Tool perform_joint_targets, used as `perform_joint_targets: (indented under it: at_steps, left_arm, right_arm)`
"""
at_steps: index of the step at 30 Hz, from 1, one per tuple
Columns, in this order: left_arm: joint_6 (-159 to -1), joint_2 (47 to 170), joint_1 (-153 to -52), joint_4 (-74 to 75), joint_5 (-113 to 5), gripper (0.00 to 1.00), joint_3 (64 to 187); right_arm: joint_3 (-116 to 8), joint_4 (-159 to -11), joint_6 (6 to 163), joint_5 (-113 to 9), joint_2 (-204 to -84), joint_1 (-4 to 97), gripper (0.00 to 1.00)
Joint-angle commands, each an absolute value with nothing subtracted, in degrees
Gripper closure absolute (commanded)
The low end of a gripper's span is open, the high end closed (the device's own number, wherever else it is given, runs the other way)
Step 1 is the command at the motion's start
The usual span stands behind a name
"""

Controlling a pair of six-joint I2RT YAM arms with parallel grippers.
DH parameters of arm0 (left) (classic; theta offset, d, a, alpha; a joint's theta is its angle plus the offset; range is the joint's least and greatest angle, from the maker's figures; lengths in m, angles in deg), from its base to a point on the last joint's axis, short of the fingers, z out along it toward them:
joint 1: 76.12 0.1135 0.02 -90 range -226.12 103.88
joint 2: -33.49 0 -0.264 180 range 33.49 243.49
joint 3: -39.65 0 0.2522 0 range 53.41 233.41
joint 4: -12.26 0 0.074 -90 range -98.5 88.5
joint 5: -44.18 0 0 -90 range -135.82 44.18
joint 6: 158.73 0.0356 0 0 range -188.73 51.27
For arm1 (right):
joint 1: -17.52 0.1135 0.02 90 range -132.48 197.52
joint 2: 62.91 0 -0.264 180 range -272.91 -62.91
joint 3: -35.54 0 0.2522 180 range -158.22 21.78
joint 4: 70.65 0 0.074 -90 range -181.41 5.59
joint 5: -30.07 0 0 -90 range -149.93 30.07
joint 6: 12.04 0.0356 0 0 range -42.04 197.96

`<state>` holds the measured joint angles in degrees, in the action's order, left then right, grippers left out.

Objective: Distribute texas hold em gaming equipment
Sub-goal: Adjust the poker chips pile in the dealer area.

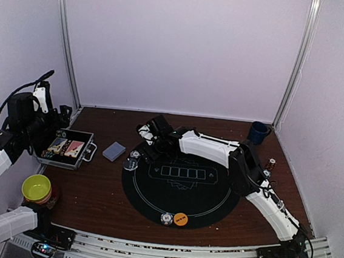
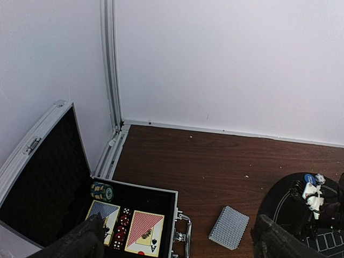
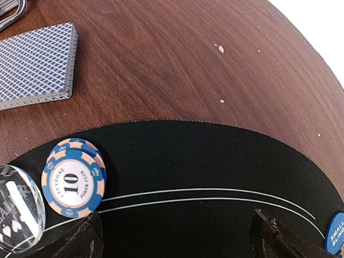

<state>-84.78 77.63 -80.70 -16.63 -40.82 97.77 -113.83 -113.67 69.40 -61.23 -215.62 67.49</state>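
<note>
My right gripper [image 1: 148,139] is open and empty, low over the far left edge of the round black mat [image 1: 214,200]. In the right wrist view its jaws stand wide apart [image 3: 177,239] over bare mat. A blue-and-peach "10" poker chip [image 3: 73,177] lies just past the left finger, beside a clear button [image 3: 16,212]. A blue button [image 3: 336,234] shows at the right edge. The grey-blue card deck [image 1: 114,151] lies on the wood left of the mat [image 2: 229,227]. An orange button [image 1: 180,219] and a chip [image 1: 166,218] sit at the mat's near edge. My left gripper [image 2: 180,244] is open above the case.
An open metal case [image 1: 88,151] at the left holds card packs, red dice and a chip stack [image 2: 102,191]. A yellow-green bowl [image 1: 37,188] stands near left. A dark blue cup [image 1: 258,132] stands far right. A small chip stack [image 1: 270,165] stands right of the mat.
</note>
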Motion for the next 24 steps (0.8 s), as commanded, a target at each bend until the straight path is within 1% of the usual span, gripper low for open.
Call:
perform_joint_targets:
  at_steps: [1, 24]
  left_arm:
    - [-85.0, 77.2, -80.2, -15.2, -41.7, 0.02, 98.4]
    - [-85.0, 77.1, -80.2, -15.2, -41.6, 0.02, 98.4]
  right_arm:
    - [-114.6, -115.9, 70.0, -62.2, -218.2, 68.0, 0.04]
    - [-117.4, -116.2, 70.6, -63.3, -220.5, 68.3, 0.03]
